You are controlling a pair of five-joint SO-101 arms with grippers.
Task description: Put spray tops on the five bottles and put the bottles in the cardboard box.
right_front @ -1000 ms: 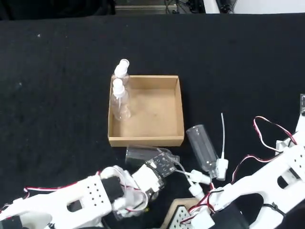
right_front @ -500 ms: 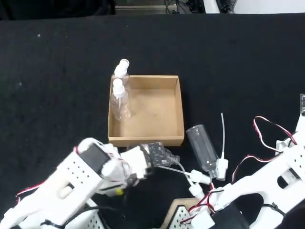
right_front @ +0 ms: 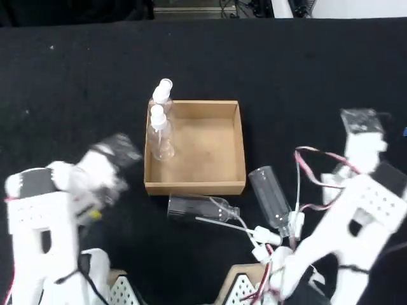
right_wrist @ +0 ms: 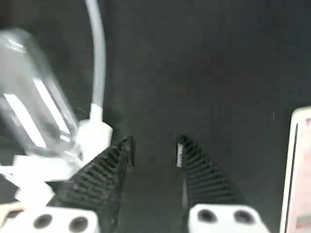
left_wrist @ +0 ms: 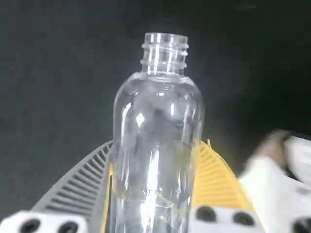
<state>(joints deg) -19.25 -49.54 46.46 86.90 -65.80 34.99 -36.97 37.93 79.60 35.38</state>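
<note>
The bottle (left_wrist: 158, 136) is cut off at its base by the edge.

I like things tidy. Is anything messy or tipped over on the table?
Yes. One bare bottle lies on its side just in front of the cardboard box, and a second bottle lies tipped over nearby. Neither has a top on. Loose spray tops lie scattered beside them, thin tubes sticking out.
</note>
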